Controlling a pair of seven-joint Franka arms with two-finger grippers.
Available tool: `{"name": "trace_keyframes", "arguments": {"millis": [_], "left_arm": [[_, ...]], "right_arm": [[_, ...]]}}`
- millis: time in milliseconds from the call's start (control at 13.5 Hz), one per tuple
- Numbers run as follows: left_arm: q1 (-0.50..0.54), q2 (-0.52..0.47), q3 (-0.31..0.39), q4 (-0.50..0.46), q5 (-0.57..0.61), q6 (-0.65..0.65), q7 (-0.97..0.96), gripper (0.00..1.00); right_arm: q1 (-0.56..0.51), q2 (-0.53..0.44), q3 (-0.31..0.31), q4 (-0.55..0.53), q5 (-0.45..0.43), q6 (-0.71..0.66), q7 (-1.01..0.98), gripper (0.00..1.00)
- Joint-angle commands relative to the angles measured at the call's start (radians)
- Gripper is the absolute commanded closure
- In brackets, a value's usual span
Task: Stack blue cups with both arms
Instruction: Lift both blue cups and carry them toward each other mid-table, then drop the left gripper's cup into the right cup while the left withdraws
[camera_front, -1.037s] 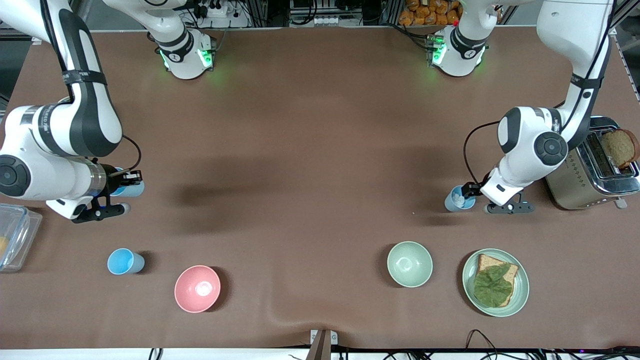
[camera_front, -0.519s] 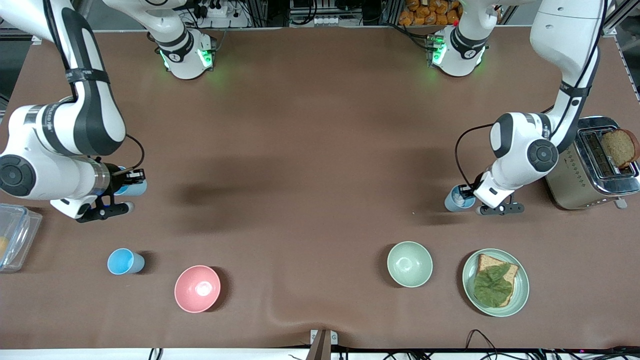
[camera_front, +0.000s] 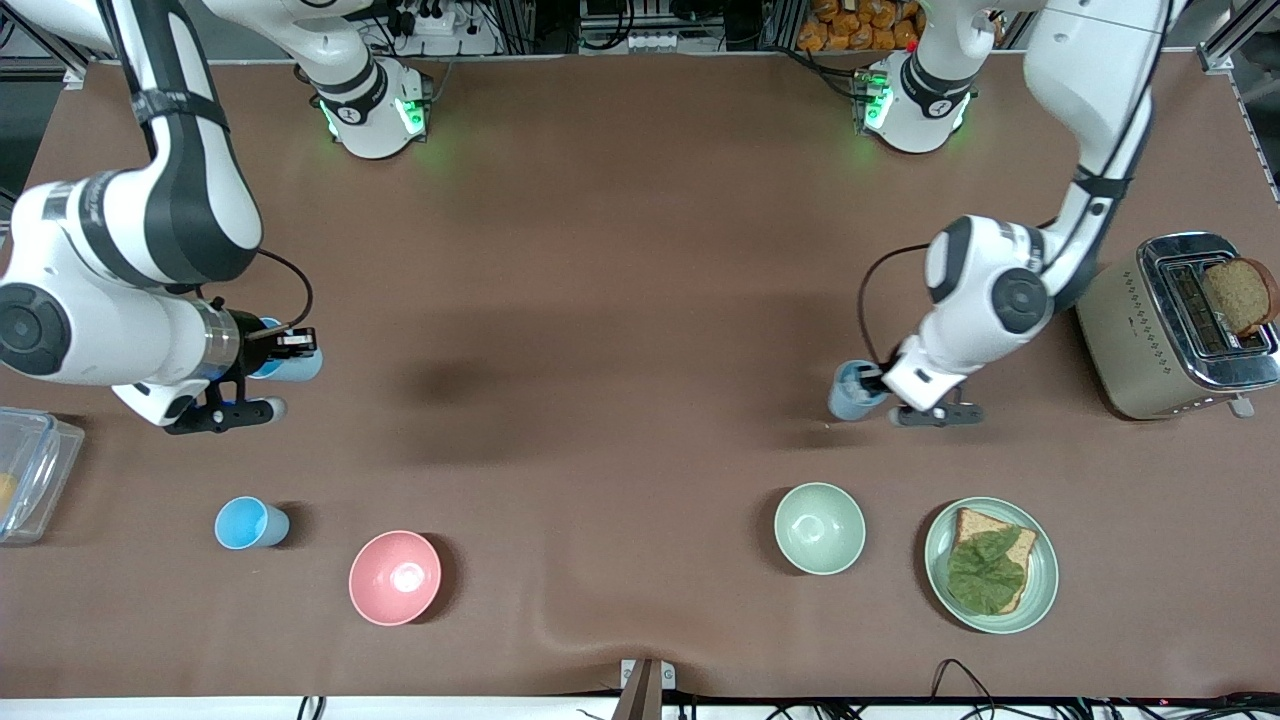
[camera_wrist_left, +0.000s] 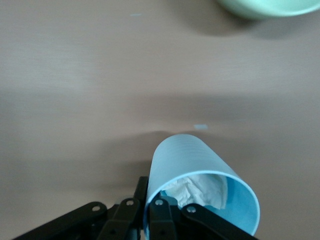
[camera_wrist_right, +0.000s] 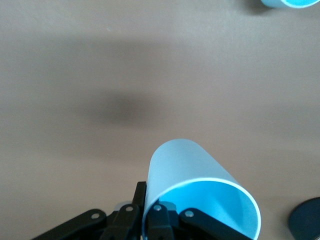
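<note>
My left gripper (camera_front: 872, 385) is shut on the rim of a light-blue cup (camera_front: 853, 391) and holds it over the table, between the toaster and the table's middle. In the left wrist view the gripper (camera_wrist_left: 152, 215) pinches this cup's wall (camera_wrist_left: 185, 160), and crumpled white paper lies inside the cup. My right gripper (camera_front: 290, 347) is shut on the rim of a second blue cup (camera_front: 295, 366) near the right arm's end. That cup (camera_wrist_right: 185, 165) is empty in the right wrist view, pinched by the gripper (camera_wrist_right: 150, 212). A third blue cup (camera_front: 250, 523) stands alone, nearer the front camera.
A pink bowl (camera_front: 394, 577) and a pale-green bowl (camera_front: 819, 527) sit near the front edge. A green plate (camera_front: 1040, 590) holds bread and lettuce. A toaster (camera_front: 1150, 330) with a bread slice stands at the left arm's end, a clear container (camera_front: 25, 470) at the right arm's end.
Both arms have carried their cups toward the table's middle. The left arm moved farther, away from the toaster. The free cup and the bowls have not moved.
</note>
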Motion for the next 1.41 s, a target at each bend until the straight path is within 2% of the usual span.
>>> {"name": "trace_keyframes", "arguments": {"millis": [0,296,519,741,815,963,1037,1111,1333], "left_arm": [[-0.137,0.003,-0.027,0.07,-0.021,-0.01,-0.234,1.0],[-0.369,0.102,-0.015,0.191,0.023,-0.01,-0.575,1.0],[-0.435,0.188,-0.016,0.297,0.158,-0.01,-0.791,1.0],[-0.495,0.241,-0.012,0.334,0.166,-0.01,-0.855,1.0],[-0.497,0.245,-0.009,0.334,0.164,-0.01,-0.858,0.97],[-0.497,0.257,-0.009,0.333,0.166,-0.01,-0.87,0.36],[-0.495,0.257,-0.009,0.334,0.164,-0.01,-0.87,0.1],[-0.491,0.248,-0.009,0.333,0.166,-0.011,-0.87,0.0],[-0.472,0.17,-0.009,0.353,0.166,-0.118,-0.87,0.0]], "right_arm": [[0.082,-0.001,-0.006,0.076,0.012,-0.032,0.136,1.0],[0.168,0.01,-0.006,0.123,0.051,-0.034,0.31,1.0],[0.213,0.01,-0.006,0.127,0.104,-0.032,0.422,1.0],[0.254,0.011,-0.007,0.127,0.098,-0.031,0.446,1.0],[0.256,0.01,-0.007,0.126,0.098,-0.031,0.449,1.0],[0.259,0.01,-0.007,0.123,0.096,-0.032,0.452,1.0],[0.26,0.01,-0.007,0.124,0.096,-0.031,0.45,1.0],[0.26,0.01,-0.007,0.126,0.101,-0.031,0.45,1.0],[0.326,0.011,-0.007,0.126,0.09,-0.017,0.45,1.0]]}}
